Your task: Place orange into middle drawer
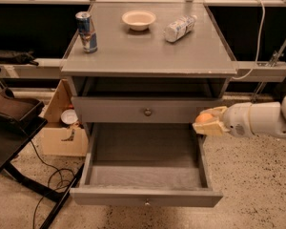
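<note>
My gripper (209, 122) comes in from the right on a white arm and is shut on the orange (204, 118), a small round orange fruit between the pale fingers. It hangs at the right edge of the middle drawer (145, 175), just above that drawer's right side wall. The drawer is pulled out wide open, its flat grey floor is bare, and a small knob sits on its front panel. The partly open drawer above it (147, 110) shows its dark inside, front panel and knob.
On the grey cabinet top (148, 51) stand a can (86, 31) at the left, a white bowl (138, 19) at the back, and a white plastic bottle (179, 27) lying on its side. A cardboard box (64, 132) and cables lie on the floor at the left.
</note>
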Action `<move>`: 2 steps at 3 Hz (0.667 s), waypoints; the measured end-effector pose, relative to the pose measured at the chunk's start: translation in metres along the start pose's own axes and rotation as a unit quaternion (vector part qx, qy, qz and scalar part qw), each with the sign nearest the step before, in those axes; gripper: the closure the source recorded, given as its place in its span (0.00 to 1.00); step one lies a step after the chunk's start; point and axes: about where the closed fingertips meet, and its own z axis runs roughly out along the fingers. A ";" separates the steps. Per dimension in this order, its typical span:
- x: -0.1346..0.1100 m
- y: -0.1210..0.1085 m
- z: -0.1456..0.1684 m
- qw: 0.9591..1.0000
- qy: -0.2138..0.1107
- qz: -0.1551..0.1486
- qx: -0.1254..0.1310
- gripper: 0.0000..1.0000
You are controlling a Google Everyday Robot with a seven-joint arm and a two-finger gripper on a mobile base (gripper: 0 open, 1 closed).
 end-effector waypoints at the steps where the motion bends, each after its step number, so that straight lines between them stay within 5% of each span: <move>1: 0.056 -0.034 0.049 0.999 0.005 0.029 -0.023 1.00; 2: 0.115 -0.066 0.092 0.997 0.032 0.066 -0.033 1.00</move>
